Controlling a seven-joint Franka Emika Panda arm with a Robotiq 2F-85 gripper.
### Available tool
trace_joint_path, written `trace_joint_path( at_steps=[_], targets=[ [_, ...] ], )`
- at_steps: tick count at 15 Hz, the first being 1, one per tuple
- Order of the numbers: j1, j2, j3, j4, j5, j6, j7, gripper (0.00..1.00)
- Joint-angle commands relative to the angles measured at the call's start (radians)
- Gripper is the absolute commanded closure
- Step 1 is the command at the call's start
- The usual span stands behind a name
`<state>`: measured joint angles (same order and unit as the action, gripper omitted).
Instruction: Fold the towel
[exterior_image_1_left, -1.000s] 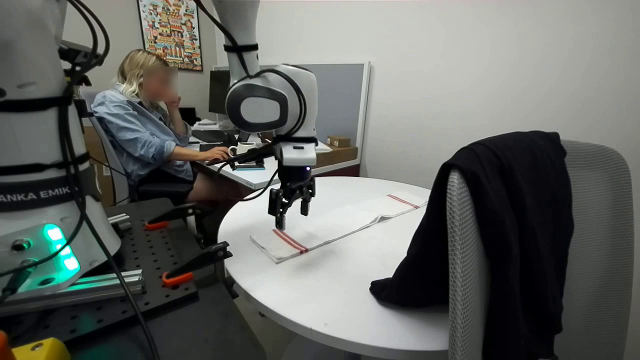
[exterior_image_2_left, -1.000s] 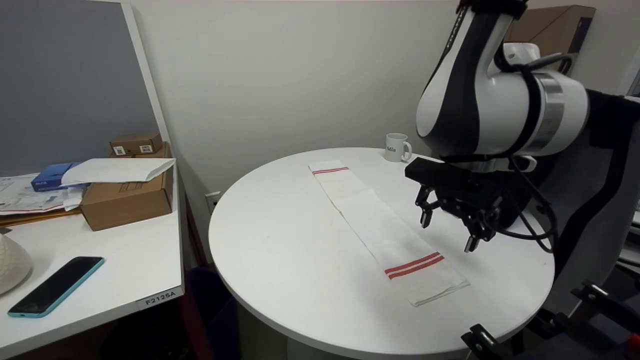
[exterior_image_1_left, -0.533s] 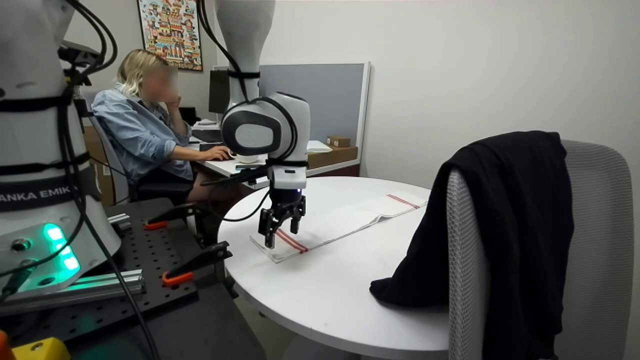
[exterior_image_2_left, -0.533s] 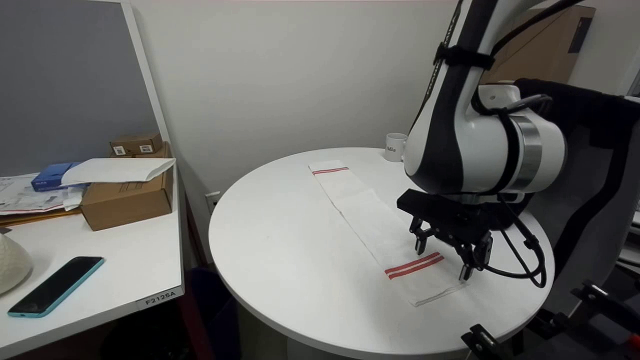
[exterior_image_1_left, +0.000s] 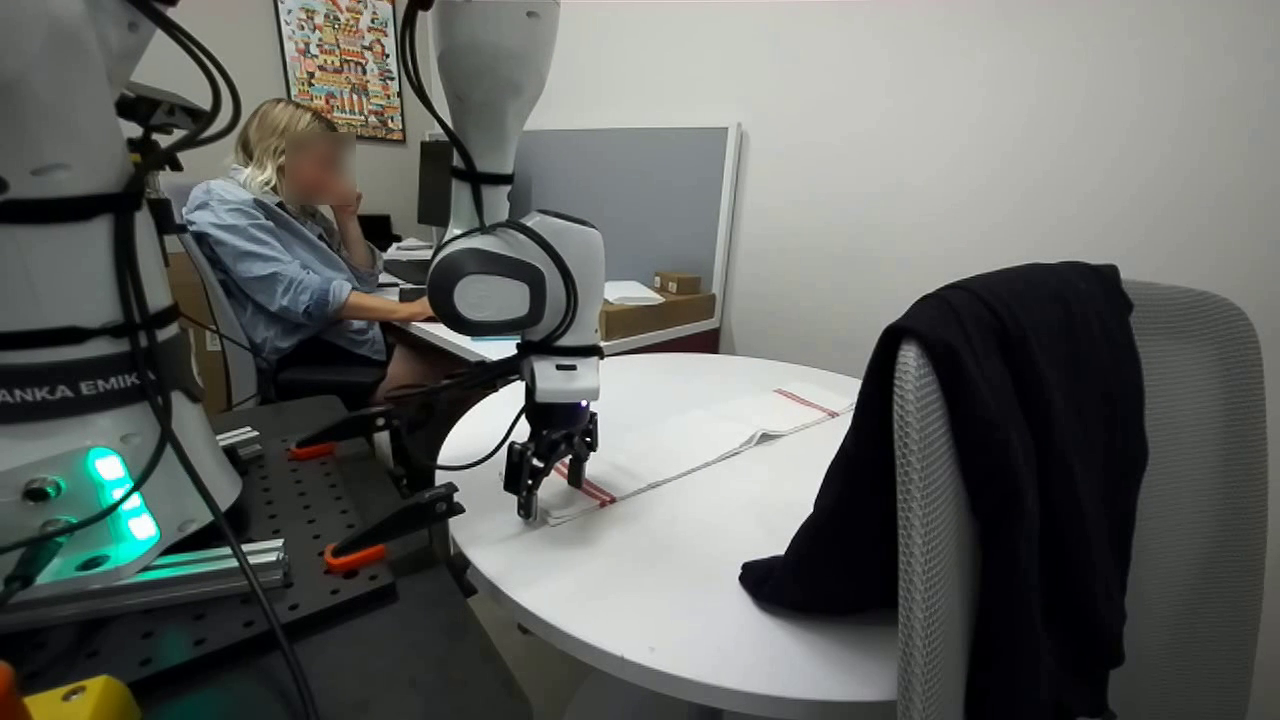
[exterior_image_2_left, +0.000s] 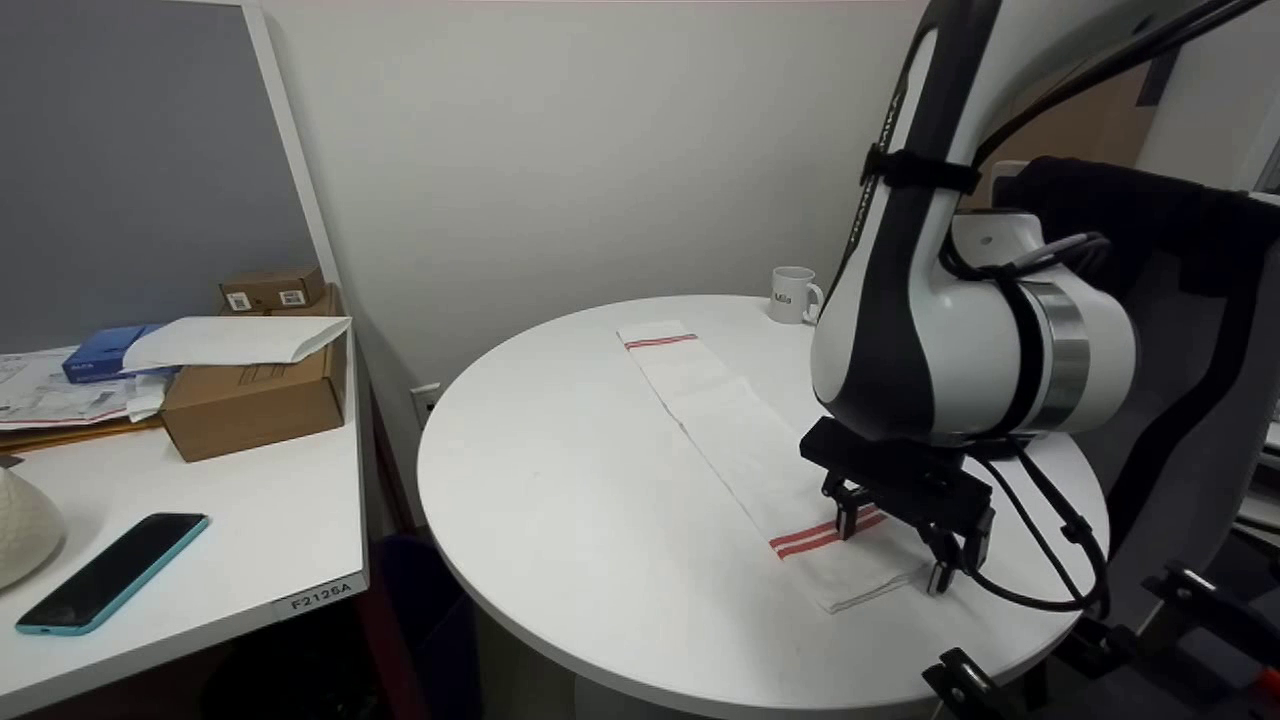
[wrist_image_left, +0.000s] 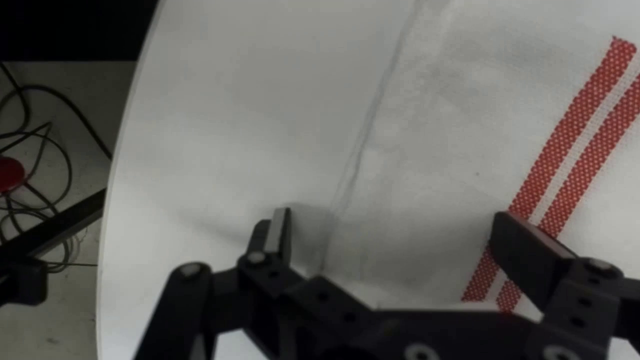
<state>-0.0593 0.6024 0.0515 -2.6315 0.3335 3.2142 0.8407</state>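
Observation:
A white towel with red stripes near both ends lies as a long, narrow, flat strip on the round white table. It also shows in an exterior view and in the wrist view. My gripper is open and low over the striped end nearest the robot base; it also shows in an exterior view. In the wrist view my gripper has one finger over bare table just outside the towel's end edge and the other over the red stripes. Whether the tips touch the surface is unclear.
The round table bears a white mug near its far edge. A chair with a black garment stands against the table. A desk with boxes and a phone is beside it. A person sits at the desk.
My gripper has come down from above the table to the towel's near striped end and shifted toward the robot base. It stayed open. The towel has not moved.

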Motion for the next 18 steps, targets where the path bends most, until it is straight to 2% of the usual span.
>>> trace_joint_path(
  at_steps=[1, 10, 12, 16, 18],
  targets=[
    [-0.023, 0.024, 0.021, -0.004, 0.019, 0.051, -0.047, 0.26],
    [-0.028, -0.009, 0.028, -0.034, 0.017, 0.100, -0.072, 0.95],
    [-0.038, -0.042, 0.039, -0.056, 0.015, 0.110, -0.077, 1.00],
    [-0.089, -0.160, 0.090, -0.123, 0.003, 0.102, -0.077, 1.00],
    [-0.139, -0.246, 0.135, -0.166, -0.004, 0.094, -0.077, 1.00]
  ],
)
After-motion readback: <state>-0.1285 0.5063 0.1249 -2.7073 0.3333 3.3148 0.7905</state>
